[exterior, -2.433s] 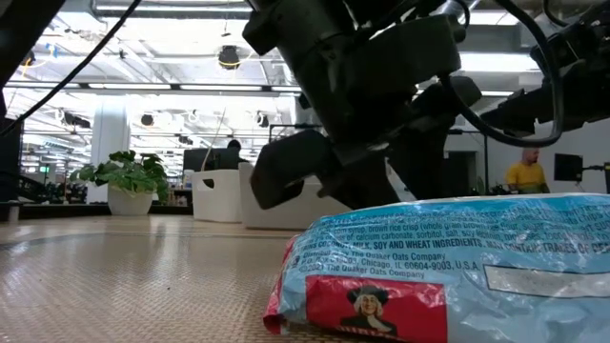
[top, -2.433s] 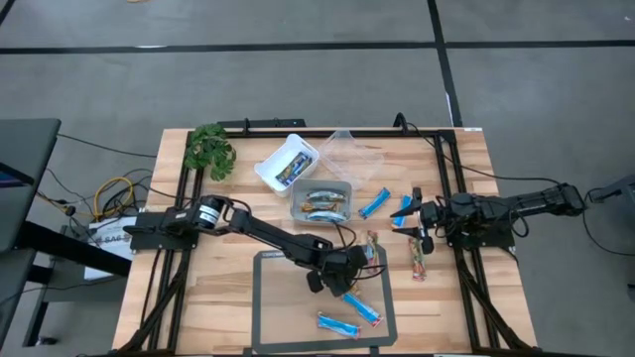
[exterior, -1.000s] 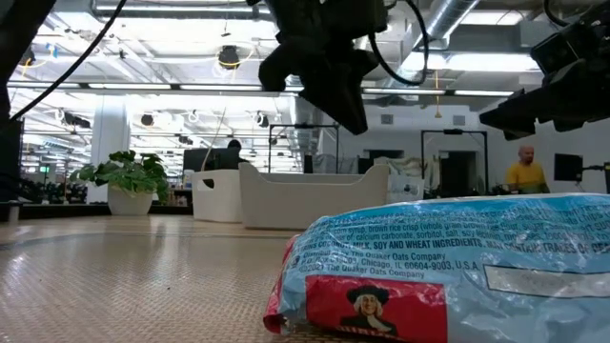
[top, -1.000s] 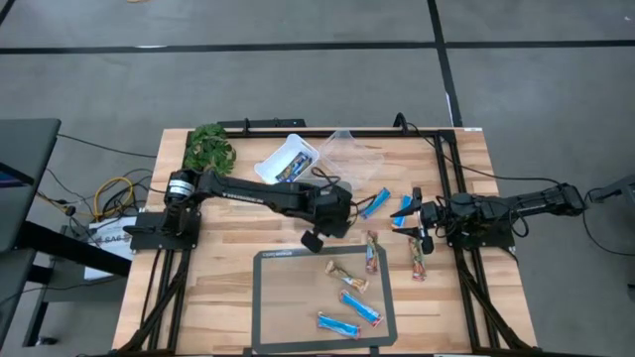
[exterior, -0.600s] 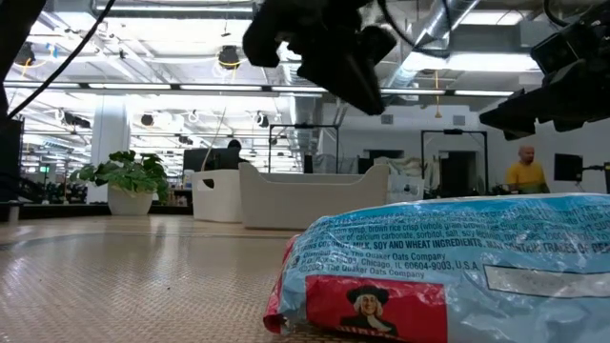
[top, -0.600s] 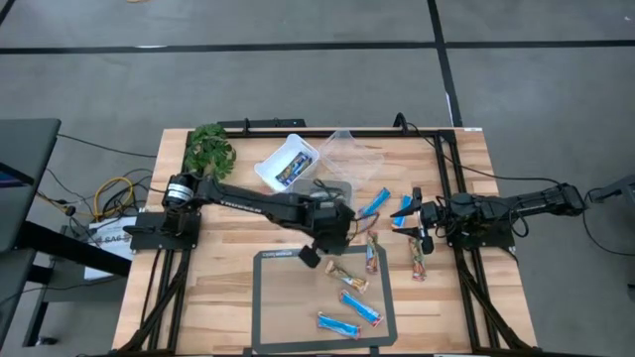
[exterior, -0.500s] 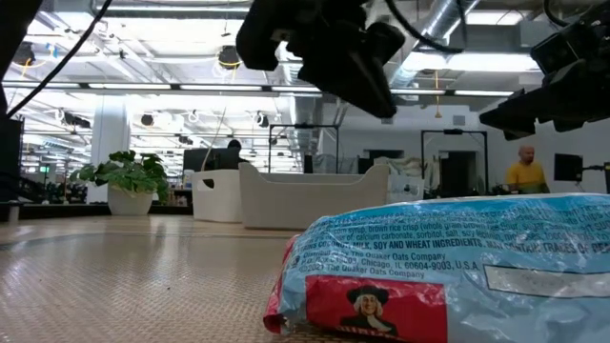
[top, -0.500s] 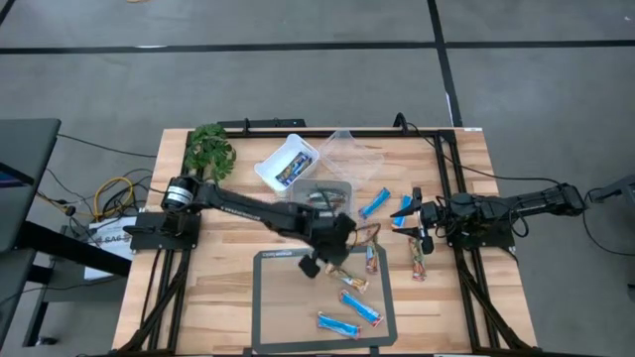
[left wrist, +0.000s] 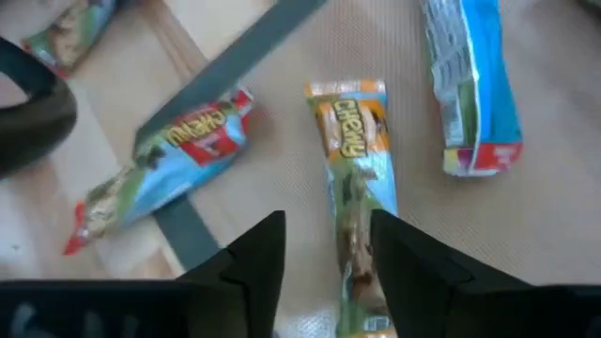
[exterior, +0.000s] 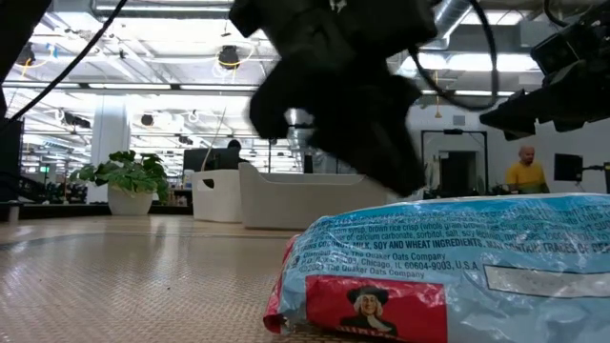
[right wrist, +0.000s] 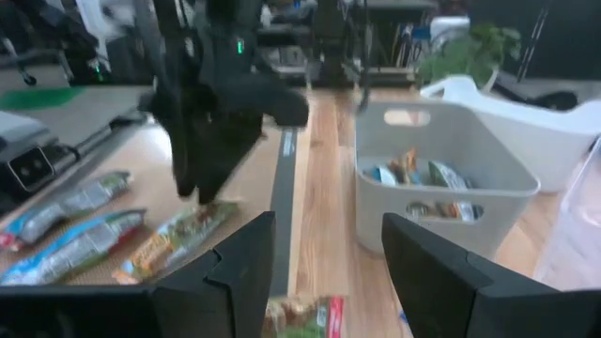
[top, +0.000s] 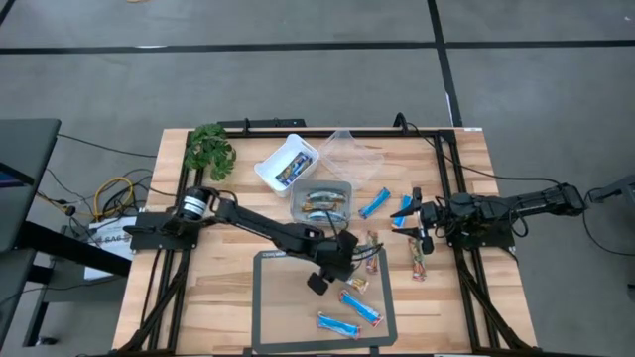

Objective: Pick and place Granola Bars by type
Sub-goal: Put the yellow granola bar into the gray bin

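On the grey mat (top: pixel 270 297) lie a tan granola bar (top: pixel 354 282) and two blue ones (top: pixel 359 305) (top: pixel 337 324). My left gripper (top: pixel 332 266) hovers open over the mat. In the left wrist view the tan bar (left wrist: pixel 352 178) runs lengthwise between its fingers (left wrist: pixel 329 272), close to one of them. A blue-and-red bar (left wrist: pixel 164 174) lies across the mat's edge. More bars (top: pixel 374 203) (top: pixel 418 260) lie on the wood. My right gripper (top: pixel 422 228) waits open at the table's right side.
A grey tub (top: pixel 320 201) holding several bars stands just beyond the mat. A white tub (top: pixel 287 162) and a clear tub (top: pixel 352 149) stand farther back. A potted plant stands at the far left. A blue bar (exterior: pixel 448 267) fills the low view's foreground.
My left gripper has come from over the grey tub toward the table's near edge and down. It now stands low over the mat at the tan bar. The bars have not moved.
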